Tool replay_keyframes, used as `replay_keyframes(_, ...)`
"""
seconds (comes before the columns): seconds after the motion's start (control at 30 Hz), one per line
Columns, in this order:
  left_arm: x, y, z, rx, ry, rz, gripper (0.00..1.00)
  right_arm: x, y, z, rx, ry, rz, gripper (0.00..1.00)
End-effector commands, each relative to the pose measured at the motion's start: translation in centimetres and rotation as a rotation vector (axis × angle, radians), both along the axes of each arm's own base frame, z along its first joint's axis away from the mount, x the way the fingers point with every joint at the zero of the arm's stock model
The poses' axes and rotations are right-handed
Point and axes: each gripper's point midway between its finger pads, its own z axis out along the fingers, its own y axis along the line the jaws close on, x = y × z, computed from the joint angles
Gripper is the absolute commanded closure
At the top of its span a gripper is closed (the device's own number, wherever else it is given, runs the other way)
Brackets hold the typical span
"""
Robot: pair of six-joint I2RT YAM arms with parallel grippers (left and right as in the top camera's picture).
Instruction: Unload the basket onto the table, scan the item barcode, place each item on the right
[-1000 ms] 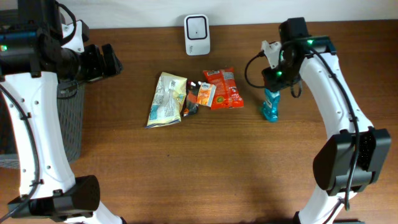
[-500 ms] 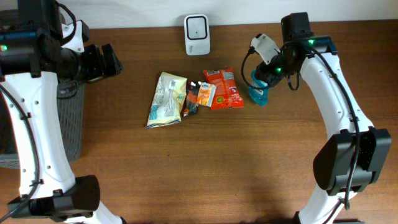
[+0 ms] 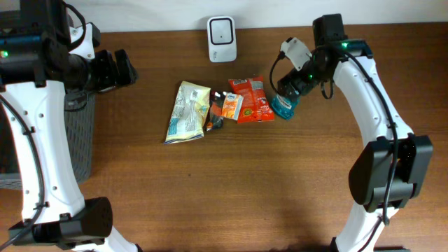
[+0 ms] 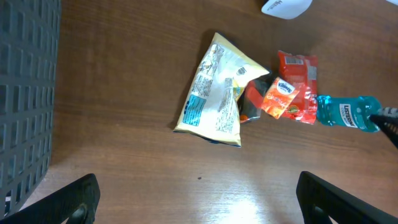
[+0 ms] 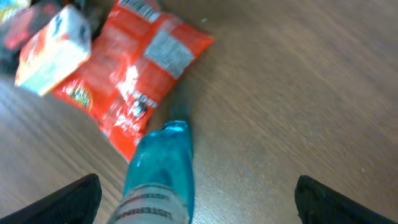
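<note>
A teal mouthwash bottle [image 3: 283,107] stands on the wooden table against the right edge of a red snack packet [image 3: 250,99]. My right gripper [image 3: 295,82] hovers just above the bottle's top, open. In the right wrist view the bottle [image 5: 158,180] runs between the spread fingers of the right gripper [image 5: 199,202], closer to the left one, with a gap on both sides. The white barcode scanner [image 3: 222,29] stands at the table's back edge. My left gripper [image 3: 127,67] hangs open at the far left, holding nothing; in its own view the left gripper [image 4: 199,196] shows only bare wood between its fingers.
A pale yellow snack bag [image 3: 187,112] and a small orange packet [image 3: 231,106] lie left of the red packet. A dark mesh basket [image 3: 78,133] stands at the table's left edge, under the left arm.
The right gripper carried the bottle left from its earlier spot to beside the red packet, then opened and let it go. The left arm has not moved.
</note>
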Motion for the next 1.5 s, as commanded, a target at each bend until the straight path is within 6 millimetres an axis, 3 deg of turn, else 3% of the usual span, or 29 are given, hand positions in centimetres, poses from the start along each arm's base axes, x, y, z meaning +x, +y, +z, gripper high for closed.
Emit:
replay_keyframes(0.0, -0.2, 0.0, 0.5, -0.002, -0.013, 0.008, 0.01, 1.5, -0.3, 4.0, 0.086, -0.031, -0.231, 0.01)
replay_keyframes(0.1, -0.2, 0.0, 0.5, -0.002, -0.013, 0.008, 0.01, 1.2, -1.5, 8.9, 0.197, 0.001, -0.586, 0.01)
replay_keyframes(0.17, -0.2, 0.0, 0.5, -0.002, -0.013, 0.008, 0.01, 0.2, -2.7, 10.6, 0.231, 0.026, -0.794, 0.02)
replay_keyframes(0.23, -0.2, 0.0, 0.5, -0.002, -0.013, 0.008, 0.01, -1.8, -4.2, 11.7, 0.223, 0.053, -1.002, 0.01)
replay_keyframes(0.33, -0.2, 0.0, 0.5, -0.002, -0.012, 0.008, 0.01, -5.7, -5.4, 11.4, 0.157, 0.120, -1.234, 0.01)
replay_keyframes(0.5, -0.2, 0.0, 0.5, -0.002, -0.013, 0.008, 0.01, -7.4, -1.9, 9.0, 0.026, 0.133, -1.217, 0.01)
replay_keyframes(0.6, -0.2, 0.0, 0.5, -0.002, -0.012, 0.008, 0.01, -6.2, 1.0, 8.2, 0.016, 0.055, -1.153, 0.02)
replay_keyframes(0.67, -0.2, 0.0, 0.5, -0.002, -0.013, 0.008, 0.01, -5.8, 1.9, 7.6, 0.019, 0.052, -1.138, 0.01)
replay_keyframes(0.77, -0.2, 0.0, 0.5, -0.002, -0.013, 0.008, 0.01, -5.8, 1.7, 6.0, -0.004, 0.084, -1.176, 0.00)
replay_keyframes(0.83, -0.2, 0.0, 0.5, -0.002, -0.013, 0.008, 0.01, -5.7, 1.7, 4.8, -0.002, 0.096, -1.214, 0.11)
replay_keyframes(1.03, -0.2, 0.0, 0.5, -0.002, -0.012, 0.008, 0.01, -4.1, 2.3, 1.9, 0.032, 0.070, -1.215, 0.20)
replay_keyframes(1.13, -0.2, 0.0, 0.5, -0.002, -0.012, 0.008, 0.01, -3.7, 1.6, 0.8, 0.030, 0.064, -1.232, 0.23)
replay_keyframes(1.27, -0.2, 0.0, 0.5, -0.002, -0.013, 0.008, 0.01, -3.9, 0.4, -0.5, 0.013, 0.082, -1.252, 0.19)
replay_keyframes(1.37, -0.2, 0.0, 0.5, -0.002, -0.012, 0.008, 0.01, -3.4, 0.5, -0.2, -0.012, 0.067, -1.156, 0.06)
replay_keyframes(1.47, -0.2, 0.0, 0.5, -0.002, -0.012, 0.008, 0.01, -3.1, 0.6, 0.4, 0.000, 0.053, -1.150, 0.04)
